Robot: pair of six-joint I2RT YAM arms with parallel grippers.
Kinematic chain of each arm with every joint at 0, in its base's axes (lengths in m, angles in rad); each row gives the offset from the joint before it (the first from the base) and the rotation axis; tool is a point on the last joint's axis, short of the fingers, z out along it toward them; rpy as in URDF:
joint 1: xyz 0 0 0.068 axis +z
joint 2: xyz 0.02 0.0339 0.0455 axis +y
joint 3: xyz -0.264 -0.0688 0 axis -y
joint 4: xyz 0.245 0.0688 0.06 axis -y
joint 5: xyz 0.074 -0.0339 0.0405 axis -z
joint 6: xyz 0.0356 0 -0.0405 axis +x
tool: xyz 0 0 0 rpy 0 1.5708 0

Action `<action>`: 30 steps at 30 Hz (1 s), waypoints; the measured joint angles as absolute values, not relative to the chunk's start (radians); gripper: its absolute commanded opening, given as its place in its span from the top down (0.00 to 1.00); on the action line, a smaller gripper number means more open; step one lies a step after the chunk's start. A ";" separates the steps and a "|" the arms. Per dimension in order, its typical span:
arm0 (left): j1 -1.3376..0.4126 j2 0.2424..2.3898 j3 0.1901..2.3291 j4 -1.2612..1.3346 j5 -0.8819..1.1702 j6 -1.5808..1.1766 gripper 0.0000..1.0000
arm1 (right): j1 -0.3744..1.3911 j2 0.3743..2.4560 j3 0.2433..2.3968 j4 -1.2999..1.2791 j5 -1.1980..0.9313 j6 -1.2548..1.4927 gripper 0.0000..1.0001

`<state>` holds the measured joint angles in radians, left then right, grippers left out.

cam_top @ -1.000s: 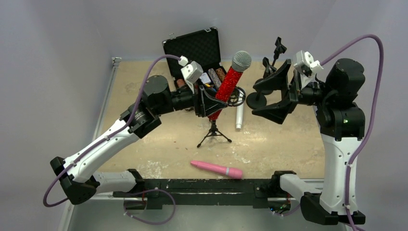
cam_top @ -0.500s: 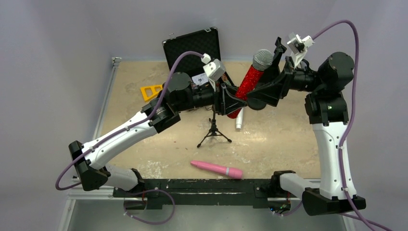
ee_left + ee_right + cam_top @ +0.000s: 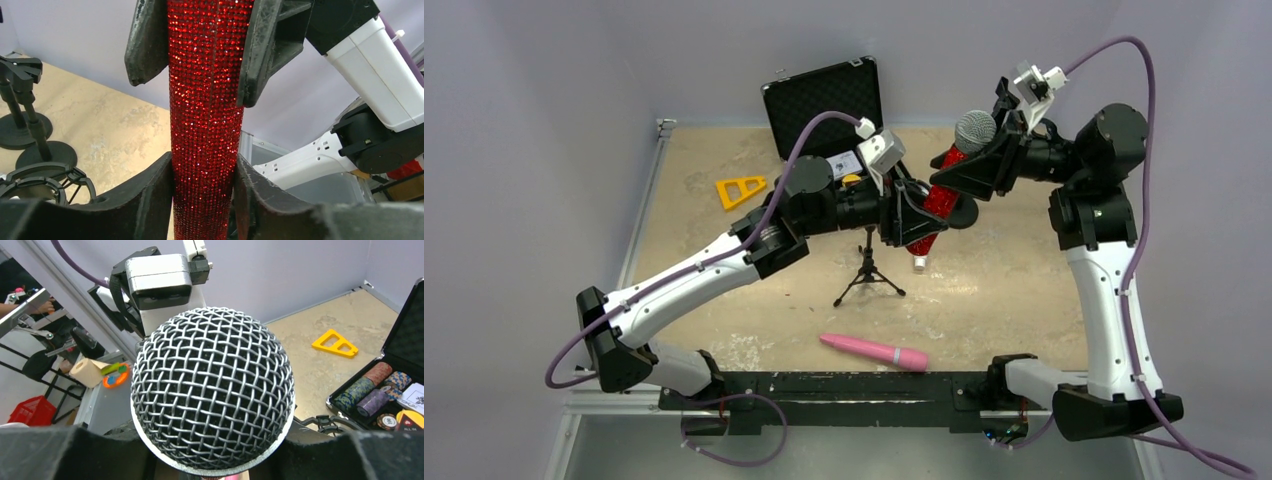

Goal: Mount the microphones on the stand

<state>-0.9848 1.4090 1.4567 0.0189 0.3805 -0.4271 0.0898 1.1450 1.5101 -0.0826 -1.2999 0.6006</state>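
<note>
The glittery red microphone [image 3: 939, 199] hangs tilted in the air above the table, its silver mesh head [image 3: 976, 130] pointing up and to the right. My left gripper [image 3: 914, 216] is shut on its lower body [image 3: 205, 100]. My right gripper [image 3: 965, 168] is shut on the upper body just below the head, and its fingers [image 3: 265, 50] press both sides. The head [image 3: 212, 390] fills the right wrist view. The black tripod stand [image 3: 869, 275] is below and left of it, with its shock mount [image 3: 42, 182] beside the left gripper. The pink microphone [image 3: 874, 351] lies near the front edge. The white microphone [image 3: 920, 263] lies mostly hidden under the left gripper.
An open black case [image 3: 824, 100] with poker chips [image 3: 372, 390] sits at the back. A yellow triangle [image 3: 739, 189] lies at the left. Two black round-base stands [image 3: 22, 127] are behind the grippers. Purple cables loop above both arms.
My left arm carried the red microphone to the right, away from the tripod. My right gripper came in from the right and closed on its upper body.
</note>
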 measured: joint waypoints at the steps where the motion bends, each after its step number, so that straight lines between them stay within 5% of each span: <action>1: -0.983 1.406 1.453 0.020 0.380 -0.427 0.40 | 0.090 1.145 1.514 -0.100 -1.299 0.582 1.00; 4: -0.974 1.362 1.388 0.045 0.366 -0.433 0.18 | 0.096 1.171 1.585 -0.231 -1.295 0.458 1.00; 7: -0.941 1.244 1.284 0.011 0.333 -0.423 0.10 | 0.092 1.210 1.695 -0.335 -1.251 0.319 1.00; 18: -0.909 0.699 0.996 -0.302 0.117 -0.209 0.08 | 0.128 1.352 1.779 -0.407 -1.134 0.155 1.00; 30: -0.909 0.561 0.647 -0.379 0.039 -0.224 0.08 | 0.169 1.485 1.821 -0.452 -1.010 0.075 1.00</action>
<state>-0.9089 0.5606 0.6468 -0.3794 0.0387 -0.2241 0.1692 1.4853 1.8210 -0.4519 -1.0103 0.0750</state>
